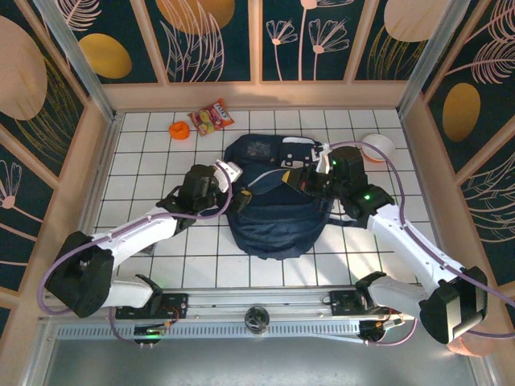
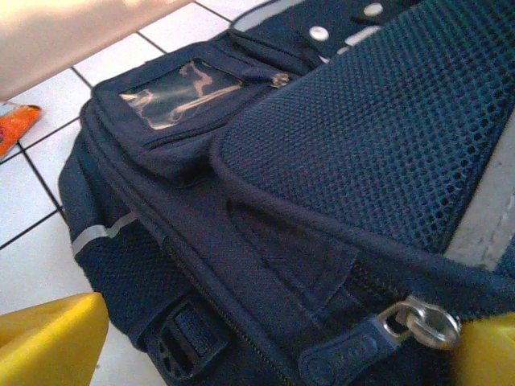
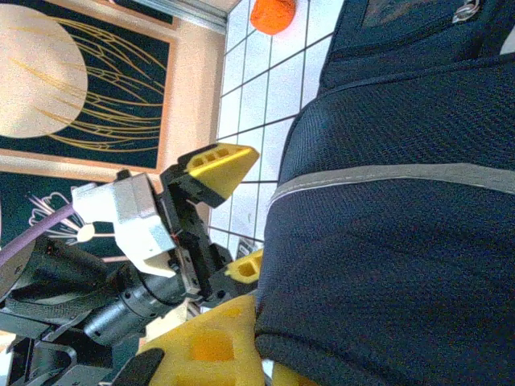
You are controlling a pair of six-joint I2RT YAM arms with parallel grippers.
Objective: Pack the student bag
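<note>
Found one large dark navy fabric backpack [image 1: 278,213] at the middle of the white tiled worktop [image 1: 265,269], with bare tiles open round it out to the wooden rim. Counted along the far edge one small orange lump [image 1: 179,129], one red-and-yellow snack packet [image 1: 212,118] and one white bowl [image 1: 378,147]. Saw left fingers [image 1: 231,171] spread wide beside its left flank, gripping nothing, and right fingers [image 1: 310,181] closed on its fabric.

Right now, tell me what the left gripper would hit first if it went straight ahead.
The backpack: the open left gripper points at its side, near the zipper pull. It looks close, though depth is unclear.
</note>
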